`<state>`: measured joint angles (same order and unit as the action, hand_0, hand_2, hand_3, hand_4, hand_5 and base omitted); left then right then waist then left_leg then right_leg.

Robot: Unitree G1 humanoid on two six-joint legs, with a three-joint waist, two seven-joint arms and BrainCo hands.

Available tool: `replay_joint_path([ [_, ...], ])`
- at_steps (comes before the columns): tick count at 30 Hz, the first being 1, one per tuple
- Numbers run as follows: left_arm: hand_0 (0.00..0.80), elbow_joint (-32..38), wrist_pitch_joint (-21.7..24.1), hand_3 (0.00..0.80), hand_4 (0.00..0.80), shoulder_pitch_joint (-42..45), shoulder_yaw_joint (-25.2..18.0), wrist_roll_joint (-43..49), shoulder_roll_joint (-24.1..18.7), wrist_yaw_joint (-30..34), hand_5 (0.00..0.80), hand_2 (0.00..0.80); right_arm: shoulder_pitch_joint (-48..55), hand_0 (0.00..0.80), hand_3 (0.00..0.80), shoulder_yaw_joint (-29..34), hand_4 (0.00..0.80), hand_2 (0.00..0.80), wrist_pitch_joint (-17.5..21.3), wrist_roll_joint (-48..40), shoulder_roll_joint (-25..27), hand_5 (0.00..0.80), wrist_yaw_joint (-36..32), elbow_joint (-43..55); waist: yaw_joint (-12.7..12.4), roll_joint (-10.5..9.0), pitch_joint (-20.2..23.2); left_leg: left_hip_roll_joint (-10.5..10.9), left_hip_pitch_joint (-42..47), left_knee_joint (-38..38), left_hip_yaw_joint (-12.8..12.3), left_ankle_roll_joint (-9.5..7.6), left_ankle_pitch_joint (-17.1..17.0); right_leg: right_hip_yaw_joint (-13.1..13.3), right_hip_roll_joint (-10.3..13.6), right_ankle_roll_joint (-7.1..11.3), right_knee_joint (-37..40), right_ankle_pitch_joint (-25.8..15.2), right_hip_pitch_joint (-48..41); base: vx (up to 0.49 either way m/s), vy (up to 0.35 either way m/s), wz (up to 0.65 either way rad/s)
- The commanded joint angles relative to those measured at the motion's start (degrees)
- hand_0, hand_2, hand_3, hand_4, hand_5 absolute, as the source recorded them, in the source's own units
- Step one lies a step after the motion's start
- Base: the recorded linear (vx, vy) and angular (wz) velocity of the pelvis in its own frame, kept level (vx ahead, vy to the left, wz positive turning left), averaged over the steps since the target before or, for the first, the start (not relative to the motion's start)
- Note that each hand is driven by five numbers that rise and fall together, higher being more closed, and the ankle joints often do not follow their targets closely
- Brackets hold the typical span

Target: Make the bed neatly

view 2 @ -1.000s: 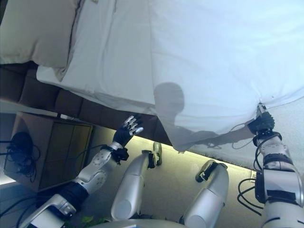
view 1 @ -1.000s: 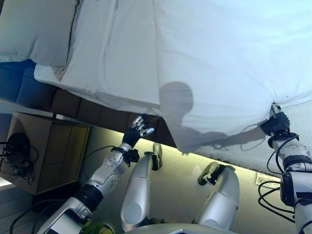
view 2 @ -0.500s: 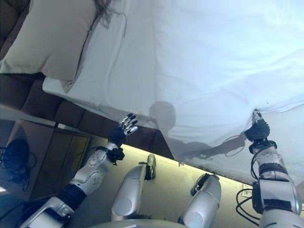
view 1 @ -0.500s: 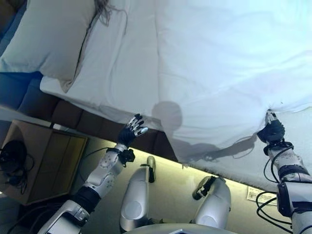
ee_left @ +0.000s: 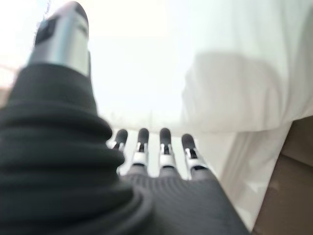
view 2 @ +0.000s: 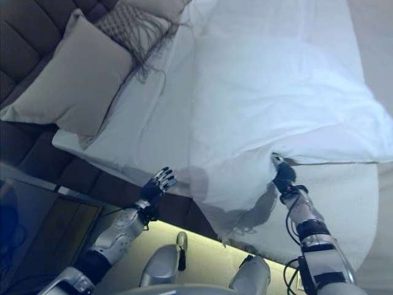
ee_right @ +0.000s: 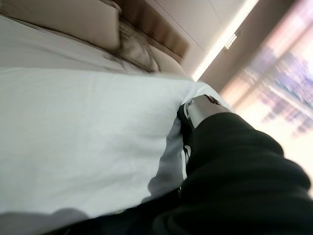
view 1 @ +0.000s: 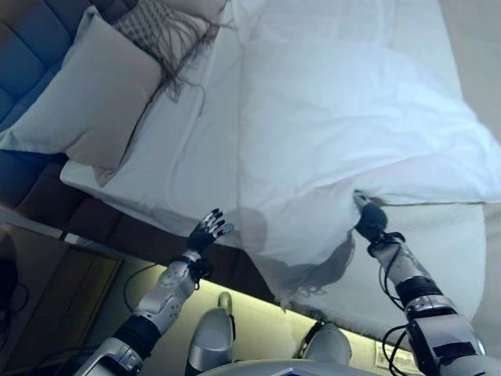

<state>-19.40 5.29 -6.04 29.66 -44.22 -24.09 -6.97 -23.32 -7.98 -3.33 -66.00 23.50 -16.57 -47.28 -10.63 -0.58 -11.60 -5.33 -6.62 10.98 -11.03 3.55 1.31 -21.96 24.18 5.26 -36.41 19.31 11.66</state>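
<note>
1. Widening over the last second, the head view is now taking in far more of the bed [view 1: 196, 157], so the camera has moved; the headboard, a fringed cushion [view 1: 164, 23] and the big pillow [view 1: 86, 98] are showing at the head end.
2. Lying across the middle and foot of the bed, the white duvet [view 1: 344, 117] is bunching into folds where it is being pulled, and its near edge is hanging over the bed's side.
3. Reaching further in over the mattress than a second ago, the right hand [view 1: 369, 220] is pinching the duvet's edge, fingers curled into the cloth, and seems to be dragging it up the bed.
4. Hovering by the bed's near edge, the left hand [view 1: 206, 232] is staying empty, fingers spread wide, touching nothing.
5. Judging from this, the spreading is only partly done.
</note>
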Motion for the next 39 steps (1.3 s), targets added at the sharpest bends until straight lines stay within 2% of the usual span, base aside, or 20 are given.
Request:
replay_joint_path([
  [1,0.000,1.5,0.2,0.000,0.000,0.0,-3.5,3.9,0.8,-1.5,0.000,0.000,-5.8,0.800,0.800,-2.2,0.800,0.800,0.4,3.0,-2.8,0.800,2.1,6.8,-3.6,-1.36,1.7,-3.1,5.2,-0.1,1.1,-0.36,1.3,-0.4,2.7,7.12,27.2,-28.9,-8.3,0.104,0.036,0.07],
  [6,0.000,0.1,-0.5,0.000,0.000,1.3,-4.1,9.0,0.9,-1.5,0.000,0.000,-6.9,0.800,0.800,-5.6,0.800,0.800,-1.5,3.6,-5.3,0.800,5.8,8.8,-5.1,-1.67,2.4,-3.3,7.2,-1.3,1.2,0.06,0.9,-1.9,2.7,7.25,28.4,-28.7,-11.7,0.054,0.029,0.03],
  [12,0.000,0.2,-0.6,0.000,0.000,1.6,-2.8,22.9,-1.8,-4.0,0.000,0.000,-6.5,0.800,0.800,-10.3,0.800,0.800,-3.0,3.0,-8.4,0.800,8.7,12.9,-6.3,-2.14,3.1,-3.9,8.5,-1.5,1.4,0.67,0.7,-2.7,3.2,7.84,28.9,-28.8,-13.5,0.042,0.011,0.04],
  [19,0.000,0.6,-3.3,0.000,0.000,-1.5,-0.1,37.8,-3.1,-7.3,0.000,0.000,-6.6,0.800,0.800,-14.6,0.800,0.800,-3.9,2.0,-11.6,0.800,10.3,16.3,-5.8,-2.45,4.3,-5.1,10.3,-3.1,0.4,1.38,-0.1,-2.6,2.6,8.47,30.8,-29.1,-15.0,0.041,-0.001,-0.01],
  [24,0.000,0.7,-2.9,0.000,0.000,-5.2,3.2,47.3,-2.9,-9.0,0.000,0.000,-6.5,0.800,0.800,-16.4,0.800,0.800,-4.0,1.9,-12.8,0.800,11.5,18.2,-4.9,-2.76,4.9,-5.8,11.1,-3.9,-0.1,1.89,-0.4,-2.6,2.5,9.00,31.6,-29.3,-15.4,0.026,-0.015,-0.01],
  [30,0.000,2.2,-3.6,0.000,0.000,-9.4,7.3,49.7,-1.5,-8.8,0.000,0.000,-6.4,0.800,0.800,-17.6,0.800,0.800,-3.6,1.3,-13.9,0.800,12.2,19.0,-4.3,-3.13,5.4,-6.6,11.9,-4.5,-0.6,2.26,-0.6,-3.3,2.5,9.45,32.6,-29.8,-16.2,0.035,-0.025,-0.03],
  [36,0.000,2.8,-7.0,0.000,0.000,-12.3,11.2,48.4,1.3,-9.8,0.000,0.000,-6.5,0.800,0.800,-16.9,0.800,0.800,-3.3,1.6,-14.6,0.800,13.6,19.5,-4.1,-4.36,5.1,-6.8,11.2,-2.5,0.1,2.14,0.1,-3.8,3.5,9.73,31.9,-30.3,-16.0,0.043,-0.062,-0.01],
  [39,0.000,3.8,-7.1,0.000,0.000,-12.4,12.8,54.5,2.2,-10.4,0.000,0.000,-6.4,0.800,0.800,-16.1,0.800,0.800,-3.3,1.1,-14.8,0.800,14.0,19.8,-4.4,-4.94,4.7,-7.2,10.8,-1.6,0.9,2.04,0.5,-4.2,3.8,9.74,31.7,-30.6,-16.0,0.039,-0.119,0.00],
])
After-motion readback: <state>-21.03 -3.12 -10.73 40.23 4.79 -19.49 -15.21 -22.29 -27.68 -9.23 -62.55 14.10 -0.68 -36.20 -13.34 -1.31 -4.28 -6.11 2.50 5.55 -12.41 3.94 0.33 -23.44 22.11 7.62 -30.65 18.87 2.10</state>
